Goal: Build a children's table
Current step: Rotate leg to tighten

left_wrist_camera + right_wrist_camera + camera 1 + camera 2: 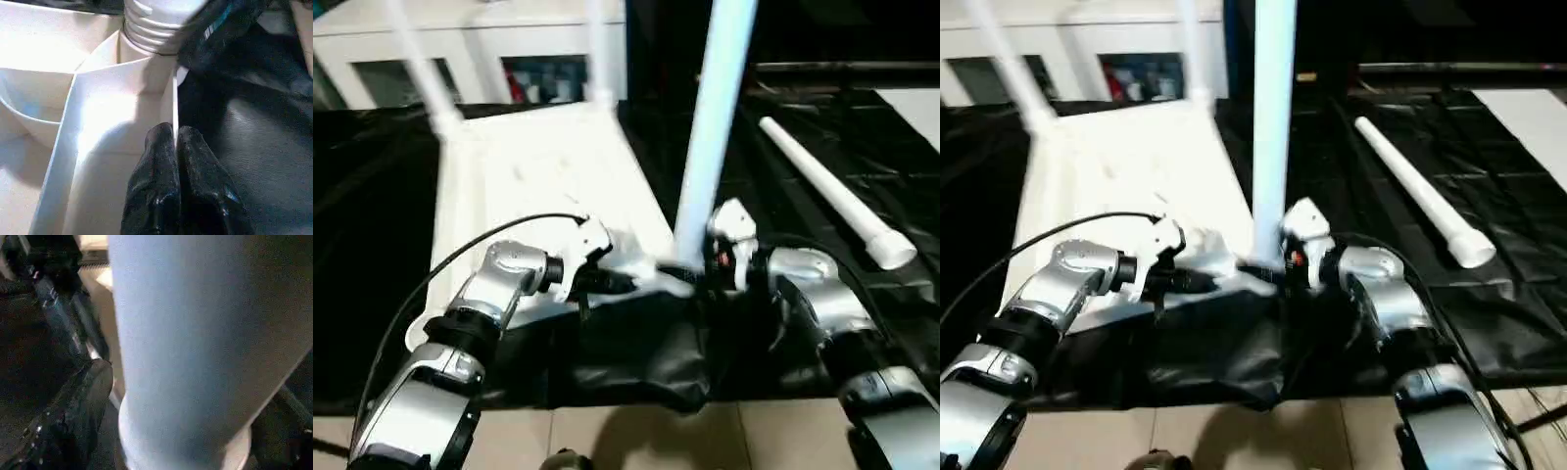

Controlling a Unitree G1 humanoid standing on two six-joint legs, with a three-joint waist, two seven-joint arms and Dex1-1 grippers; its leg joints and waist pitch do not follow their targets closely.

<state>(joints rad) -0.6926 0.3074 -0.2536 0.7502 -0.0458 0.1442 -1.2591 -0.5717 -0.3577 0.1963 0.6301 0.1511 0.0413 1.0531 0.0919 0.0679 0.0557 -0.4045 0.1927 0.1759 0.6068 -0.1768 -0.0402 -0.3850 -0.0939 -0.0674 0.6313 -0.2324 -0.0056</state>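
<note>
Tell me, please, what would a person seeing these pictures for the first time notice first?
First, the tall white leg standing upright in the near corner socket of the upturned table top, between the two silver arms. The right gripper is at its base, the left gripper shut by the socket. One loose leg lies on the black sheet to the right.

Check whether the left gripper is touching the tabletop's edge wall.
Touching. In the left wrist view the shut left gripper has its fingertips pressed against the white edge wall of the tabletop, with no gap showing.
</note>
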